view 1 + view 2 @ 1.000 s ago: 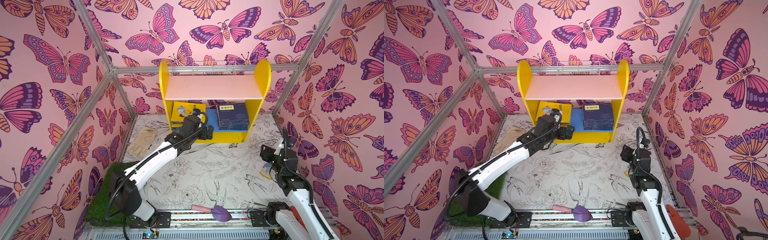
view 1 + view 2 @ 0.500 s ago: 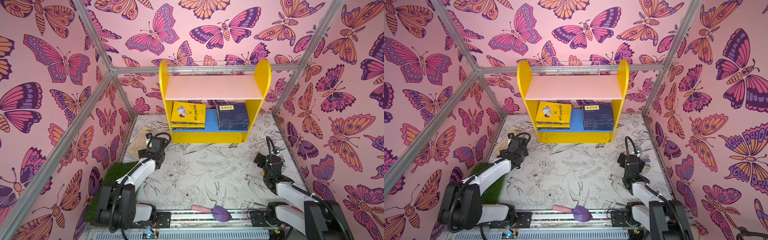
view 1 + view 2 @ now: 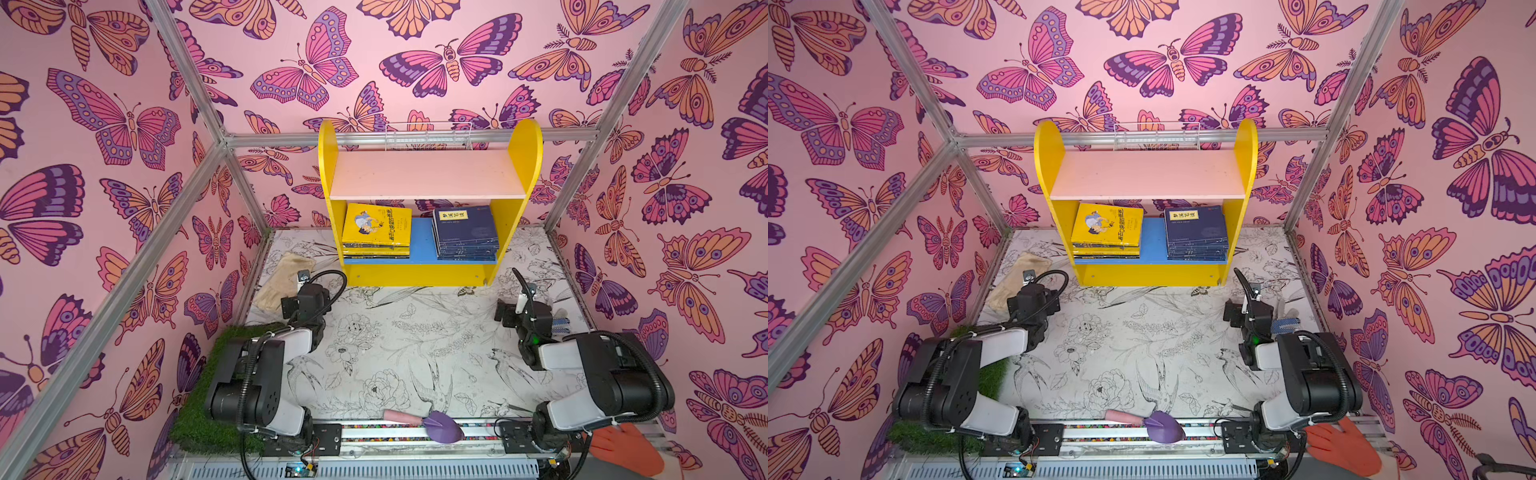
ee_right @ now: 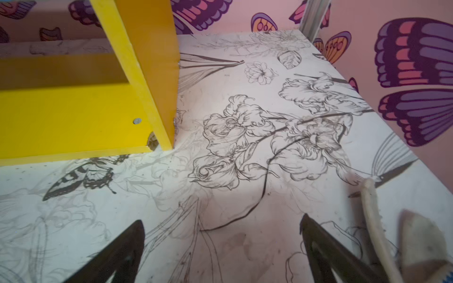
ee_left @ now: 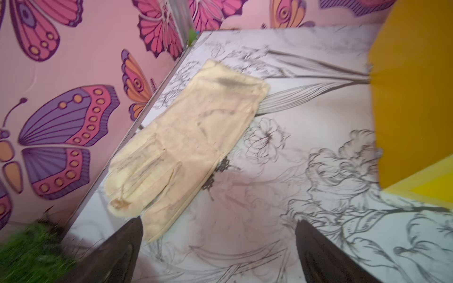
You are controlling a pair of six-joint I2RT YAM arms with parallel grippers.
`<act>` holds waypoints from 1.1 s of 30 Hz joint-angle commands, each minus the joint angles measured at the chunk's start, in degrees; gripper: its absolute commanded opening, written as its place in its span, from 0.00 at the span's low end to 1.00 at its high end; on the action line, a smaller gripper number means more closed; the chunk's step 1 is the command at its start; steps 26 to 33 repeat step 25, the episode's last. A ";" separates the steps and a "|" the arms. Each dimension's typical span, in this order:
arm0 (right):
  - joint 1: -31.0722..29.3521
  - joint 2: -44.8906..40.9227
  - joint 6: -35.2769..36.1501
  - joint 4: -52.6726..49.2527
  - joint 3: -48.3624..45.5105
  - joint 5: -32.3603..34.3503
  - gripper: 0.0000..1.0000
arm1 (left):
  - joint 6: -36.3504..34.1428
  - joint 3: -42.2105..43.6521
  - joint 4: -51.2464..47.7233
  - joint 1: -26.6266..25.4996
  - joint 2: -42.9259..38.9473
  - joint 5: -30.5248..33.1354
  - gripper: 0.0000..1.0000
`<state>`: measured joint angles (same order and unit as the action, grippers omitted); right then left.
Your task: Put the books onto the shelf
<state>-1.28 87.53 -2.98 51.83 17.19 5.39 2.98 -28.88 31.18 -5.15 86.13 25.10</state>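
The left arm and right arm are each folded low over their bases, wrists aimed at the table on either side of the shelf. The left gripper is spread wide and empty, with a cream glove just ahead on its outer side. The right gripper is also spread and empty. The books lie well ahead of both on the blue lower board, in a yellow-topped stack and a navy stack.
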 commanded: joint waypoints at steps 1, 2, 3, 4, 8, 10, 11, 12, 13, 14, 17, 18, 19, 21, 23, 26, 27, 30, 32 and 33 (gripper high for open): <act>1.62 -0.93 0.18 -1.98 4.40 -3.87 1.00 | -1.84 2.53 10.22 2.21 0.83 -7.09 0.99; 1.65 -1.60 -0.91 -5.63 5.63 -1.07 1.00 | -1.80 3.38 11.96 2.42 0.65 -8.06 0.99; 1.68 -0.87 -1.06 -3.24 5.07 -0.55 1.00 | -1.37 3.13 10.34 2.67 0.10 -9.07 0.99; 1.67 -0.62 -0.97 -1.44 4.33 -0.40 1.00 | -1.64 3.61 11.75 2.78 0.48 -9.19 0.99; 1.63 -1.02 -1.32 -3.16 4.93 0.04 1.00 | -1.98 4.60 13.61 3.76 0.48 -13.69 0.99; 1.64 -0.95 -1.32 -2.86 4.85 0.02 0.99 | -2.43 6.11 15.94 4.68 1.10 -18.67 0.99; 1.72 -0.95 -1.32 -3.04 4.88 0.00 0.99 | -3.80 8.04 21.99 4.87 3.06 -20.15 0.99; 1.69 -0.97 -1.32 -2.98 4.94 0.01 1.00 | -3.70 8.09 23.18 4.97 3.36 -20.27 0.99; 1.64 -0.98 -1.32 -2.99 4.94 -0.03 1.00 | -2.93 6.81 17.56 5.13 1.63 -20.55 0.99; 1.66 -0.90 -1.32 -3.05 4.98 0.01 1.00 | -2.95 6.96 17.50 5.15 1.59 -20.63 0.99; 1.69 -0.78 -1.23 -3.31 5.12 0.06 1.00 | -2.89 7.08 18.41 5.36 1.88 -20.86 0.99; 1.72 -0.75 -1.24 -3.39 5.20 0.00 1.00 | -2.82 7.20 18.38 5.45 1.80 -20.97 0.99; 1.68 -0.55 -1.00 -3.89 5.58 -0.34 1.00 | -3.22 8.04 21.81 5.46 2.87 -21.04 0.99; 1.79 -0.28 -0.71 -4.53 6.01 -1.09 1.00 | -2.80 7.40 19.58 5.54 2.25 -21.15 0.99; 2.19 -0.24 -0.88 -4.58 6.10 -1.95 1.00 | -3.14 8.00 21.96 5.61 2.88 -21.37 0.99; 2.32 -0.53 -0.97 -4.01 5.68 -2.26 1.00 | -2.81 7.58 20.20 5.67 2.38 -21.41 0.99; 2.32 -0.53 -0.97 -4.01 5.68 -2.26 1.00 | -2.81 7.58 20.20 5.67 2.38 -21.41 0.99; 2.32 -0.53 -0.97 -4.01 5.68 -2.26 1.00 | -2.81 7.58 20.20 5.67 2.38 -21.41 0.99; 2.32 -0.53 -0.97 -4.01 5.68 -2.26 1.00 | -2.81 7.58 20.20 5.67 2.38 -21.41 0.99; 2.32 -0.53 -0.97 -4.01 5.68 -2.26 1.00 | -2.81 7.58 20.20 5.67 2.38 -21.41 0.99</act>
